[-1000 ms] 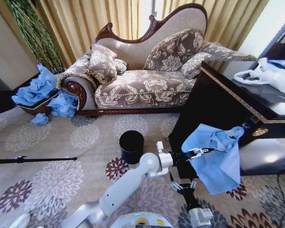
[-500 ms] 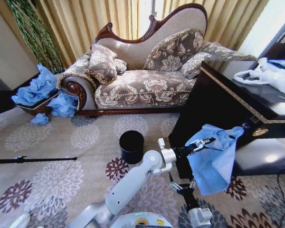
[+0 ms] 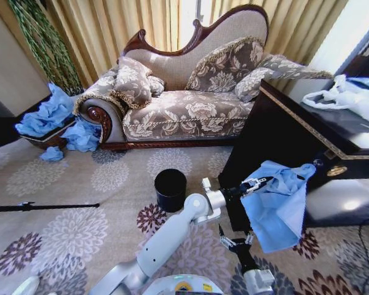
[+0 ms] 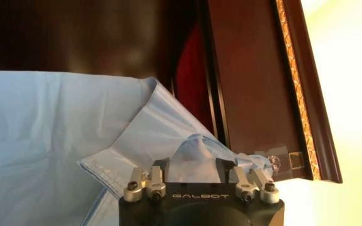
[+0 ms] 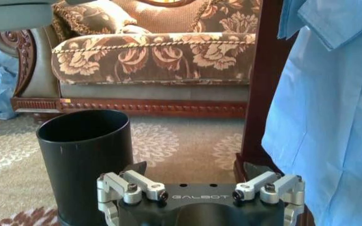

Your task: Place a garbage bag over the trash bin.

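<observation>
The black cylindrical trash bin (image 3: 170, 189) stands upright on the patterned carpet in front of the sofa. My left gripper (image 3: 253, 183) is to the right of it, raised against the dark cabinet and closing on a bunched edge of the light blue garbage bag (image 3: 277, 209). The bag hangs down limp in front of the cabinet. In the left wrist view the garbage bag (image 4: 61, 141) is between the left gripper's still-open fingers. My right gripper (image 3: 237, 243) hangs low below the bag, open and holding nothing. The right wrist view has the trash bin (image 5: 86, 150) close ahead and the garbage bag (image 5: 332, 117) beside it.
A dark wooden cabinet (image 3: 283, 132) stands right of the bin, with white plastic bags (image 3: 347, 98) on top. The floral sofa (image 3: 184, 104) is behind. Blue plastic sheets (image 3: 55, 120) pile at the far left. A black pole (image 3: 37, 206) lies on the carpet.
My left gripper has lifted a little, its fingers closing partway at the garbage bag, and the bag now hangs narrower. The right gripper and the bin have stayed put.
</observation>
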Controlling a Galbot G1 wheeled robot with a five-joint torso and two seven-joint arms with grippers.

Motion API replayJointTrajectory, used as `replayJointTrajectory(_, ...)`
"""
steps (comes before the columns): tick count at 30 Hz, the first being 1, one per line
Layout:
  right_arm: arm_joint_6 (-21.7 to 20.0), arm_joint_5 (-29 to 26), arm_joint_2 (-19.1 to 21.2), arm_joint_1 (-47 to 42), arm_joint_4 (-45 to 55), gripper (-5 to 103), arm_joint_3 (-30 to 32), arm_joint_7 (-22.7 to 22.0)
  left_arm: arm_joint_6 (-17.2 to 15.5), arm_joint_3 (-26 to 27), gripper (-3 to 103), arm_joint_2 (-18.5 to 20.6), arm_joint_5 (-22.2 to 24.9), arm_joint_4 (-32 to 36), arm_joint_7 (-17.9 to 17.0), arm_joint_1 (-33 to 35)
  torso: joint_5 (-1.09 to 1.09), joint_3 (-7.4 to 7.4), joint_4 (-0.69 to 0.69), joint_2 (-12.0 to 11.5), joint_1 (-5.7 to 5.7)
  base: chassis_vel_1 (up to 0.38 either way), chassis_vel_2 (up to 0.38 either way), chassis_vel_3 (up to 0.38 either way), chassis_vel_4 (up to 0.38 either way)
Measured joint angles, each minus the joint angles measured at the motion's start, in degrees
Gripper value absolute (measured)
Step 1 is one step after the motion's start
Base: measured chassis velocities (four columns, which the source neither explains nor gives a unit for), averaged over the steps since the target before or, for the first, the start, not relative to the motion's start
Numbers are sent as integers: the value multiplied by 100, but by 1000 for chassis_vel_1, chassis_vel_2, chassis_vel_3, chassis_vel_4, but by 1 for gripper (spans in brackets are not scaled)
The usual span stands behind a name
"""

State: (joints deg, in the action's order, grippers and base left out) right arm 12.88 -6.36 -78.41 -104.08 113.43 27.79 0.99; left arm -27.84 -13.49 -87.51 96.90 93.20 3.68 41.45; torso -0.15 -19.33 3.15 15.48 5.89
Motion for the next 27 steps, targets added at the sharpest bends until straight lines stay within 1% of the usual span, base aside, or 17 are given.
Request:
replayJointTrajectory(1,-2,6,2,1,0,100,-1,0,-11,-20,47,1,-41,0,41,-3,0,0,0,0,0,0,0,0,0)
replayJointTrajectory(2,-3,8,3,0,0,100,-1,0,-17,-35,47,5,-68,0,67,-4,0,0,0,0,0,0,0,0,0)
replayJointTrajectory(3,-4,8,4,-1,0,100,2,0,-31,-57,43,12,-101,-2,106,-4,0,0,0,0,0,0,0,0,0)
replayJointTrajectory(4,-4,8,4,-1,0,100,2,0,-31,-57,43,12,-101,-2,106,-4,0,0,0,0,0,0,0,0,0)
replayJointTrajectory(7,-4,13,3,-6,0,100,16,0,-78,-76,32,46,-141,-11,190,0,0,0,0,0,0,0,0,0,0)
replayJointTrajectory(8,-4,13,3,-6,0,100,16,0,-78,-76,32,46,-141,-11,190,0,0,0,0,0,0,0,0,0,0)
replayJointTrajectory(10,-4,18,-8,-10,0,100,17,0,-110,-95,24,79,-196,-12,238,3,0,0,0,0,0,0,0,0,0)
replayJointTrajectory(12,-4,23,-17,-10,0,100,17,0,-121,-103,24,96,-225,-13,260,4,0,0,0,0,0,0,0,0,0)
replayJointTrajectory(16,-4,44,-35,-9,-10,100,10,1,-139,-111,8,121,-278,-12,309,3,0,0,0,0,0,0,0,0,0)
replayJointTrajectory(17,-4,44,-35,-9,-10,100,10,1,-139,-111,8,121,-278,-12,309,3,0,0,0,0,0,0,0,0,0)
replayJointTrajectory(19,-4,48,-37,-10,-10,100,8,1,-141,-112,2,121,-293,-14,320,1,0,0,0,0,0,0,0,0,0)
replayJointTrajectory(27,-4,52,-33,-24,-6,100,18,0,-141,-116,0,138,-311,-3,325,-27,0,0,0,0,0,0,0,0,0)
